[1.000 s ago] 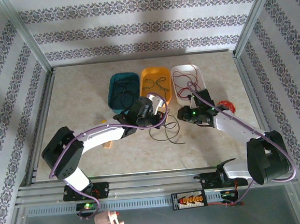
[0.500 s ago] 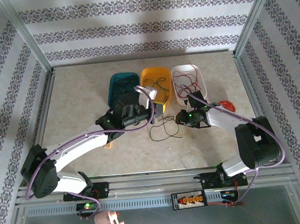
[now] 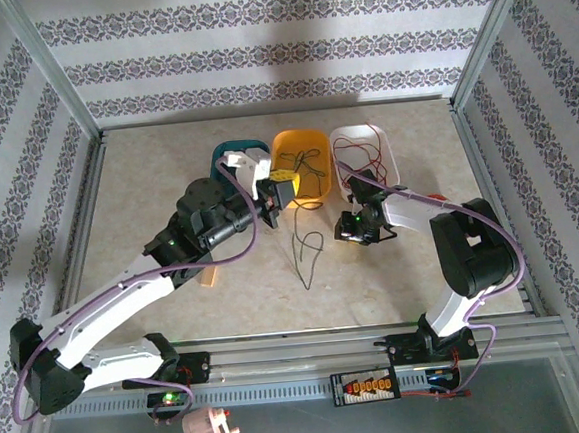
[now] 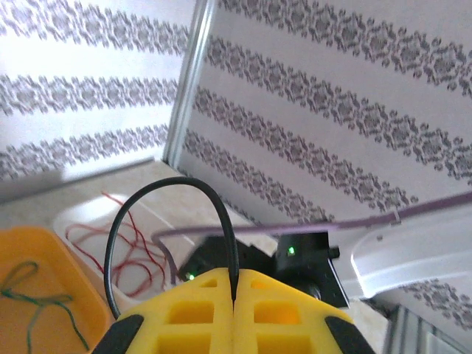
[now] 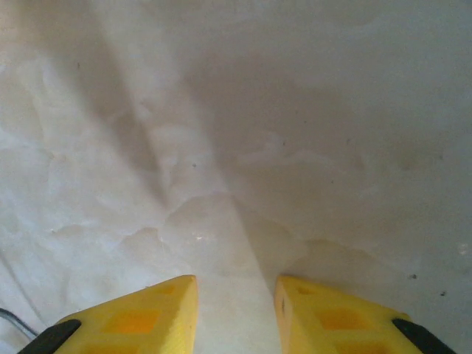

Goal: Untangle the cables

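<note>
well, left gripper (image 4: pixel 234 284) pinches the black cable (image 4: pixel 181 179) right at its tips; a jerk could slip it free. right gripper (image 5: pixel 236 284) gapes, empty.

Thin black cable (image 4: pixel 169 181), one upright arched loop

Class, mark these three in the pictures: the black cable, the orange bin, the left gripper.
black cable (image 4: pixel 181 179), left wrist view, top of its loop.
orange bin (image 3: pixel 298 133), top external view, far rim.
left gripper (image 4: pixel 234 284), left wrist view, where it pinches the cable.
</note>
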Robot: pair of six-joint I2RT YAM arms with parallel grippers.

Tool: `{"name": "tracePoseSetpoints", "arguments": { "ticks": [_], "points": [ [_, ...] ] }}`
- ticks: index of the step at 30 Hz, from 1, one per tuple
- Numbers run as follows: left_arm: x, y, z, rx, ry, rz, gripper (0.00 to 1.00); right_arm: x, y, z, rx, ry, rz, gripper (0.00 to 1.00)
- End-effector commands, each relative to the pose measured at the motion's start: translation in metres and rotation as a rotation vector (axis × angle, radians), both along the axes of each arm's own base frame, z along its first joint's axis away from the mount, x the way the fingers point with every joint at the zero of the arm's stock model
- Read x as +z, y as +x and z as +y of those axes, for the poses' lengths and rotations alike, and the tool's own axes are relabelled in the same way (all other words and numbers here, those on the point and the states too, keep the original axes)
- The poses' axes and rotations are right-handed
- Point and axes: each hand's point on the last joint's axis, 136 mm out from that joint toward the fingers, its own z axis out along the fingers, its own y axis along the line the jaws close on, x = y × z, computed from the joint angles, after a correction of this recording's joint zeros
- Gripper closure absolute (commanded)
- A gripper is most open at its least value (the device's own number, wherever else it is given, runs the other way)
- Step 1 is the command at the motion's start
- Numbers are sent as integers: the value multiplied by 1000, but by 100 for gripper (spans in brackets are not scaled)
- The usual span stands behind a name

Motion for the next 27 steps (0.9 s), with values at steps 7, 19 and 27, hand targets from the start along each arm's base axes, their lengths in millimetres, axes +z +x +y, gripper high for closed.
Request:
{"name": "tracePoseSetpoints", "arguments": {
  "ticks": [7, 19, 27],
  "points": [
    [-16, 16, 5, 70, 64, 2, 100, 28, -8, 12, 86, 81, -103, 65],
    [-29, 22, 3, 87, 73, 34, 100, 100, -34, 74, 352, 358, -306, 59],
    [-24, 21, 2, 77, 70, 23, 100, 100, -36, 78, 373, 337, -286, 57]
  ]
}}
